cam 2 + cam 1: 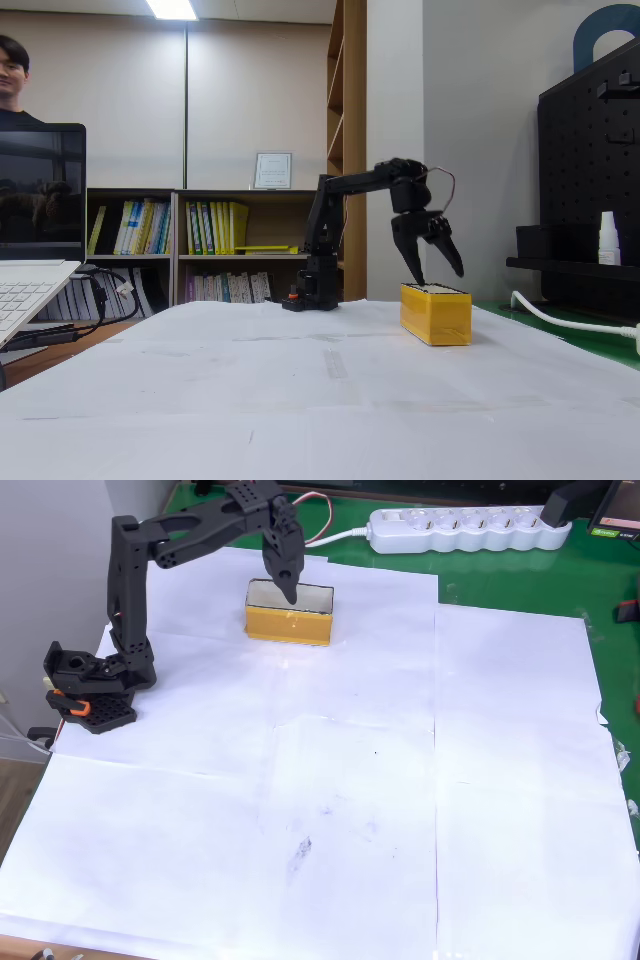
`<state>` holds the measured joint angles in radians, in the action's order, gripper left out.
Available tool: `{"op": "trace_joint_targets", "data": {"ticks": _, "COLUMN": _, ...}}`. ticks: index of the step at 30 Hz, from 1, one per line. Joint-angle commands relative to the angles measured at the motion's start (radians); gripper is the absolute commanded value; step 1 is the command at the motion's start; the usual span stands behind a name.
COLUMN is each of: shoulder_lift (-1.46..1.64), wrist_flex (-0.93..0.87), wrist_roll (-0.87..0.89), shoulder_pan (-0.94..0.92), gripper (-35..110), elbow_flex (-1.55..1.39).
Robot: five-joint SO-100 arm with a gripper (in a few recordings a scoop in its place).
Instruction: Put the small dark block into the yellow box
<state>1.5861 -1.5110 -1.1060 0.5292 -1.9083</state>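
While my arm reached out over the white paper sheets (330,810) in the overhead view, my gripper (288,588) hung point-down right above the yellow box (289,626), its tip lying over the pale inside near the middle of the long side — and there it was, lined up over the opening! From up there the fingers ran together into one dark wedge, so I could not read the jaws from that angle, and the small dark block was nowhere I could pick out; whether it sat hidden under my fingers or already down in the box, I could not tell. A white power strip (465,528) lay well apart on the green mat (520,580) behind, no trouble to me. Over to the fixed view, and now it was plain: my gripper (437,276) stood spread open, one finger dropping straight to just above the box's rim, the other flared out to the right, nothing visible between them. The yellow box (436,313) sat square on the paper, directly beneath. My judgement was that this was the release step, at or just after letting go. To do it well I needed to keep the jaws wide, hold the tip centred over the opening and off the rim, then lift straight up so no finger nudged the box or dragged anything back out.
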Motion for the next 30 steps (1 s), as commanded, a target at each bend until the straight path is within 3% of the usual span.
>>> {"op": "trace_joint_targets", "data": {"ticks": 1, "shoulder_lift": -0.236, "wrist_flex": -0.066, "wrist_roll": -0.060, "shoulder_pan": -0.037, "gripper": 33, "elbow_flex": -0.032}}
{"op": "trace_joint_targets", "data": {"ticks": 9, "shoulder_lift": -0.584, "wrist_flex": -0.127, "wrist_roll": -0.201, "shoulder_pan": -0.215, "gripper": 36, "elbow_flex": 0.129}}
{"op": "trace_joint_targets", "data": {"ticks": 17, "shoulder_lift": -1.193, "wrist_flex": 0.094, "wrist_roll": -0.477, "shoulder_pan": -0.436, "gripper": 40, "elbow_flex": 1.055}}
{"op": "trace_joint_targets", "data": {"ticks": 30, "shoulder_lift": -1.698, "wrist_flex": 0.137, "wrist_roll": -0.494, "shoulder_pan": -0.512, "gripper": 40, "elbow_flex": 1.664}}
